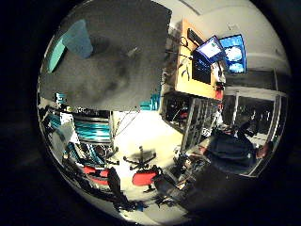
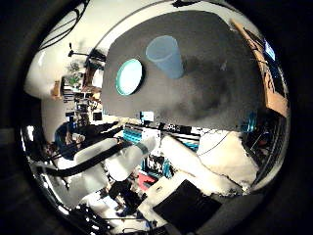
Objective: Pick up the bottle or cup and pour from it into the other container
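Note:
A pale blue cup point(image 2: 165, 56) stands upright on a dark grey tabletop point(image 2: 210, 58). Beside it lies a round teal dish point(image 2: 129, 77), a short gap apart from the cup. Both look small, so my hand is well away from them and holds nothing that I can see. The cup point(image 1: 78, 39) and an edge of the dish point(image 1: 56, 55) also show in the little finger side view. A blurred shadow point(image 2: 198, 95) falls on the tabletop next to the cup. White arm segments point(image 2: 122, 156) reach in from the edge of the thumb side view.
The tabletop's edge point(image 1: 113, 107) drops off to the room floor. Beyond it stand red office chairs point(image 1: 143, 178), teal and white shelving point(image 1: 94, 129), a wooden bench with monitors point(image 1: 211, 49) and a metal rack point(image 1: 195, 120). A person point(image 1: 235, 150) sits away from the table.

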Motion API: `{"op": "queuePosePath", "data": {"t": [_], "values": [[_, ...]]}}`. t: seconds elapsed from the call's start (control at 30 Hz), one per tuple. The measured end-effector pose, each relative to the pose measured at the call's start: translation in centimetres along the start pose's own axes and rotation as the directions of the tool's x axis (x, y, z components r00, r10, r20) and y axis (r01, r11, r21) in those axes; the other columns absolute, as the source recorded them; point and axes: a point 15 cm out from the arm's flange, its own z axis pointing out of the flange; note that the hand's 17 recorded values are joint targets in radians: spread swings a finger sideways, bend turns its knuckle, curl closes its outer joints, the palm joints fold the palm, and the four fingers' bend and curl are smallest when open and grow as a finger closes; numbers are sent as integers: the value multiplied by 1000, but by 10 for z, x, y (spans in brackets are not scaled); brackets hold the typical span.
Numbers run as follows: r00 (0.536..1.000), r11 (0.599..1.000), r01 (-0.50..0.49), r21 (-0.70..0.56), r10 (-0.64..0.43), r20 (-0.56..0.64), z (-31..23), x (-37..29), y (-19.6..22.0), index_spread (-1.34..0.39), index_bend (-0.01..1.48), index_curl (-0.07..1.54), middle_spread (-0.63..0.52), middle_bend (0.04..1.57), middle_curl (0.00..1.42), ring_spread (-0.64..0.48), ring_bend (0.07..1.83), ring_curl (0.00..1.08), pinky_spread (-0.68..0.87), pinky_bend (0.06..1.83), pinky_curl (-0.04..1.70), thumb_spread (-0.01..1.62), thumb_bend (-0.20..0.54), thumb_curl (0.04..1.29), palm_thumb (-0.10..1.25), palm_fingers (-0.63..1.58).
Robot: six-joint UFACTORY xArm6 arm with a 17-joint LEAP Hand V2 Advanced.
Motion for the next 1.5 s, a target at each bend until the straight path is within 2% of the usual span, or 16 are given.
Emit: {"op": "queuePosePath", "data": {"t": [0.2, 0.3, 0.53, 0.8, 1.03, 1.23, 1.4, 1.5], "values": [[993, 997, -61, 42, 56, 106, 25, 6, -6, -317, 127, 229, 39, 244, 336, 163, 354, 279, 423, 459, 313, 1098, -24, 287, 459, 160], [983, 993, -94, 66, 83, 162, 37, 9, -9, -284, 122, 209, 89, 224, 331, 172, 396, 284, 420, 525, 326, 1093, -29, 286, 439, 79], [931, 973, -179, 144, 120, 346, 77, 18, -22, -280, 138, 210, 146, 215, 331, 189, 389, 271, 418, 567, 324, 1088, -26, 281, 416, -6], [845, 955, -253, 155, 140, 516, 132, 23, -29, -254, 141, 219, 172, 240, 336, 200, 389, 264, 425, 543, 309, 1064, -25, 279, 385, -2], [745, 912, -345, 219, 124, 656, 168, 22, -43, -225, 138, 219, 178, 244, 336, 193, 407, 266, 422, 557, 308, 1035, -24, 290, 420, 8], [696, 906, -366, 214, 114, 709, 193, 18, -46, -212, 138, 218, 178, 250, 337, 191, 423, 266, 427, 570, 307, 994, -28, 293, 433, 2], [602, 900, -389, 197, 87, 794, 199, -2, -53, -204, 139, 221, 178, 254, 336, 185, 431, 264, 427, 571, 305, 963, -29, 296, 445, 3], [591, 899, -391, 197, 81, 803, 203, -4, -55, -197, 141, 221, 178, 258, 335, 178, 431, 261, 426, 574, 304, 939, -32, 296, 434, 1]]}}
